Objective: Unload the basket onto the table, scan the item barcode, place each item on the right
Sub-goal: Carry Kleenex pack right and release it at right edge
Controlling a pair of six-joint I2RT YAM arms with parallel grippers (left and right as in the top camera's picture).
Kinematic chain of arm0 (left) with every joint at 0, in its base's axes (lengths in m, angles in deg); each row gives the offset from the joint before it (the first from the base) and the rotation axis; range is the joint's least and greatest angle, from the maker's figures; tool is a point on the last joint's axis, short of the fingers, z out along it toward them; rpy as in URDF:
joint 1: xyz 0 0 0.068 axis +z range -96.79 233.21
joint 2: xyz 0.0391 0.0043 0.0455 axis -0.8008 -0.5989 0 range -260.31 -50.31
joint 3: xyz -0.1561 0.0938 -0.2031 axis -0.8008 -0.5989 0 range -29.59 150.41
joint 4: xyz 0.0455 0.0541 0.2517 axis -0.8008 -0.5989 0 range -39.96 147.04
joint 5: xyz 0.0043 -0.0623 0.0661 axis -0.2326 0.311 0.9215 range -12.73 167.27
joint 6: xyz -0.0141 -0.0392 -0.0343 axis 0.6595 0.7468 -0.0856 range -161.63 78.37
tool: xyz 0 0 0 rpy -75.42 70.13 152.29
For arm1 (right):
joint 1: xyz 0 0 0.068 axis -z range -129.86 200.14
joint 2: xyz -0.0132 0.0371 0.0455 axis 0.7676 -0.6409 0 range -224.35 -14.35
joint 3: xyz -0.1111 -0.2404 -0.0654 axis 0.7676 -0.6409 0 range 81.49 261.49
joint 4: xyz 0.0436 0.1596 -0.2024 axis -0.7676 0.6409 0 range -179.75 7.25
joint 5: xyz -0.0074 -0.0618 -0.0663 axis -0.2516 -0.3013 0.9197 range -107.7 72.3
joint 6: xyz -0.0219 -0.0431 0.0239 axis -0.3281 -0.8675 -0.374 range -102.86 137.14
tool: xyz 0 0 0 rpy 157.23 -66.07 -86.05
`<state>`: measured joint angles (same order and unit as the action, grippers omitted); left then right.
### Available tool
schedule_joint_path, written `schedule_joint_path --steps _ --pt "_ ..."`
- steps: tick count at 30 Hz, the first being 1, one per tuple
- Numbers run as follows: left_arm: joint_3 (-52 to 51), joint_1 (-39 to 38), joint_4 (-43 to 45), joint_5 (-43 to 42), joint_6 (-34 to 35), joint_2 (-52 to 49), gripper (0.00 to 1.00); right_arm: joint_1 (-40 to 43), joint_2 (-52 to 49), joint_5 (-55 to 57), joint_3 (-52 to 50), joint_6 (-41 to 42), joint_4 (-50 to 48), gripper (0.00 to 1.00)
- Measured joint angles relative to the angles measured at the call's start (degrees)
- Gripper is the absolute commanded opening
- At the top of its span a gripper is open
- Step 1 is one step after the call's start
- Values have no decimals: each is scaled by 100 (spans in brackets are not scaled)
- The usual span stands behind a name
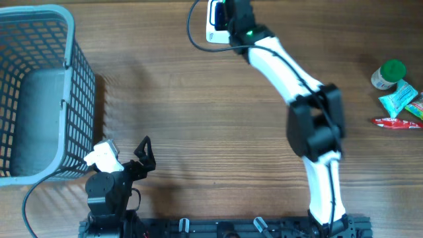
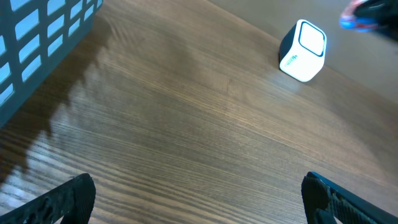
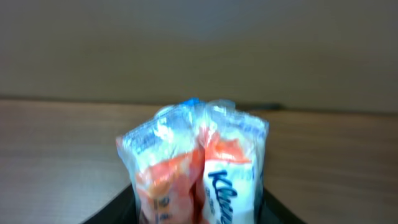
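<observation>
wooden tabletop (image 1: 198, 99), warm brown grain, with a plain beige wall behind in the right wrist view. at far left, grey-blue mesh basket (image 1: 79, 112), upright, open side up. at the far edge, near the middle, small white cube scanner (image 2: 303, 51) with a pale lit window on one face. dark cable (image 1: 192, 30) looping beside it.

right arm stretched from the near edge diagonally across to that far edge. right gripper (image 1: 234, 12) just beside the scanner, partly overlapping it from above; cannot tell whether touching or apart. clamped between its jaws: tissue pack (image 3: 196, 162), clear wrapper, orange and white, blue lettering on the front. held upright, filling the middle of the right wrist view, pinched into a crease down the centre. barcode not made out, too blurred.

left arm folded at the near left corner, just beside the basket. left gripper (image 2: 199, 193) spread wide, holding nothing. black fingers (image 2: 68, 196) at the bottom corners of its own view, pointed across bare wood toward the scanner, well apart from it.

at the right edge, well apart from both arms: green-capped bottle (image 1: 388, 73), teal packet (image 1: 398, 98) just beside it, and red packet (image 1: 395, 122) lying flat on the near side of those two.
</observation>
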<state>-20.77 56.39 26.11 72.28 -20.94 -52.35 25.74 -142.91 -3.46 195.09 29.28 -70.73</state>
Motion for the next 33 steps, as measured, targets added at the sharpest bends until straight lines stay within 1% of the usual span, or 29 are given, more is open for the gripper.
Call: schedule_joint_path --steps 4,5,7,8,9,10,13,14,16,18,19,20,21,22,23,24,29,33 --pt "0 0 -11 0 0 0 100 116 1064 468 72 -238 2057 44" --pt "0 0 -11 0 0 0 100 186 1202 560 87 -264 2426 45" --pt "0 0 -15 0 0 0 100 442 1410 817 151 -326 3484 45" --pt "0 0 -15 0 0 0 100 632 1421 922 140 -343 3899 49" --pt "0 0 -15 0 0 0 100 793 1412 979 90 -350 4068 52" --pt "0 0 -15 0 0 0 100 984 1390 1032 -7 -350 4188 52" --pt "0 0 -15 0 0 0 100 1725 1294 1132 -560 -391 4183 52" --pt "0 0 -15 0 0 0 100 2221 1213 1115 -988 -396 3943 49" --pt "0 0 -15 0 0 0 100 2704 1110 1091 -1397 -424 3731 44" --pt "0 0 -15 0 0 0 100 3150 1051 1060 -1843 -428 3414 44" --pt "0 0 -15 0 0 0 100 3348 1034 1032 -2024 -426 3259 45" --pt "0 0 -15 0 0 0 100 3567 1003 1014 -2166 -426 3158 53" --pt "0 0 -15 0 0 0 100 3727 990 990 -2247 -409 3086 66" --pt "0 0 -15 0 0 0 100 3923 975 970 -2304 -402 3018 78" --pt "0 0 -15 0 0 0 100 4052 970 964 -2321 -376 2973 94" --pt "0 0 -15 0 0 0 100 4210 970 953 -2321 -356 2931 100" --pt "0 0 -15 0 0 0 100 4505 970 678 -2081 -319 3195 100" --pt "0 0 -15 0 0 0 100 4352 1047 -249 -1338 -195 3654 100"
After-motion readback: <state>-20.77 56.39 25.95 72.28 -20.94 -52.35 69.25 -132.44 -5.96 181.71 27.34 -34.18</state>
